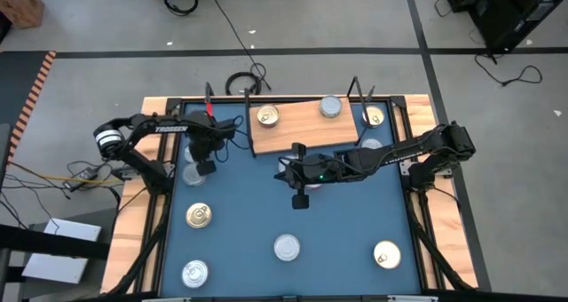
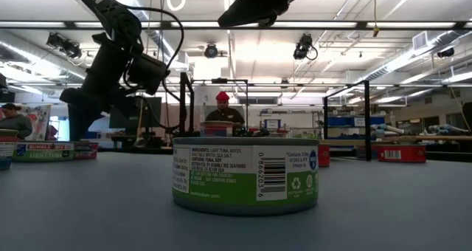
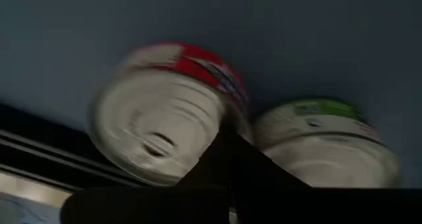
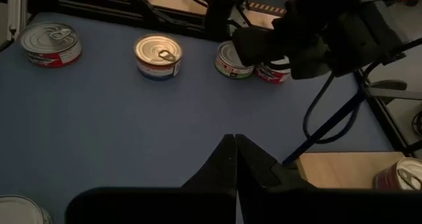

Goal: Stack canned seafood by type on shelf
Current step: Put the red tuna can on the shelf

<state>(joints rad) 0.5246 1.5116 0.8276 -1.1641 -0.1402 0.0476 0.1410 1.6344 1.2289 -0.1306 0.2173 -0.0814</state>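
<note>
Nearest to us in the low view stands a squat round tin with a green-and-white label (image 2: pixel 245 176), upright on the blue table top (image 2: pixel 88 207); from above we take it for the silver-lidded tin (image 1: pixel 287 247) near the table's front edge. Along that front strip we also see a silver-lidded tin at the left corner (image 1: pixel 195 273), a gold-lidded tin above it (image 1: pixel 199 215) and another gold-lidded tin at the right (image 1: pixel 386 254).

Farther in, the right gripper (image 1: pixel 300 201) hangs over the blue surface near the table's middle, its two dark fingers (image 4: pixel 235 159) pressed together and holding nothing. The left gripper (image 1: pixel 206 168) sits over the left side of the table, its fingers likewise pressed together on nothing; just past its tip, the left wrist view shows a red-sided, silver-lidded tin (image 3: pixel 165 112) touching or nearly touching a green-sided tin (image 3: pixel 323 140).

Beyond both arms lies the small light-wood shelf board with thin black wire uprights (image 1: pixel 297 129), set along the back of the table. On it we count a gold-lidded tin near its left end (image 1: pixel 267 115) and a silver-lidded tin (image 1: pixel 330 106) toward its right. A third gold-lidded tin (image 1: pixel 374 116) sits at the shelf's right end, though we cannot tell whether it rests on the board or on the table beside it.

Farthest off, a person in a red cap (image 2: pixel 223 109) sits in the room behind.
</note>
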